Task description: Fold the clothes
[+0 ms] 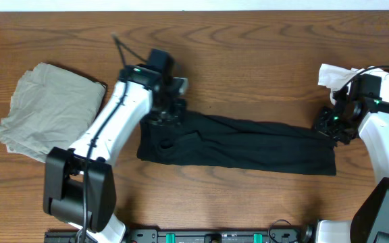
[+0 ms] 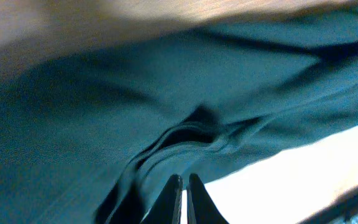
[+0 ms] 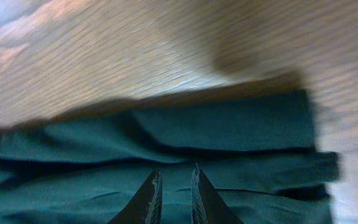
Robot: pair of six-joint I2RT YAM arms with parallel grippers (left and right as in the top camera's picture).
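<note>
The black garment [image 1: 248, 150] lies as a long folded strip across the table's middle. My left gripper [image 1: 166, 119] is at its upper left corner. In the left wrist view the gripper [image 2: 183, 178] is shut, its tips over a creased edge of the dark cloth [image 2: 104, 106], and no cloth shows between the fingers. My right gripper [image 1: 327, 128] is at the strip's right end. Seen from the right wrist, that gripper [image 3: 174, 174] has its jaws narrowly apart, held above the cloth [image 3: 229, 127], which shows through the gap. A grey-beige garment [image 1: 46, 111] lies folded at far left.
A white garment [image 1: 331, 74] is bunched at the back right, just behind the right arm. Bare wood table [image 1: 248, 61] runs along the back. The arm bases [image 1: 80, 196] stand at the front corners.
</note>
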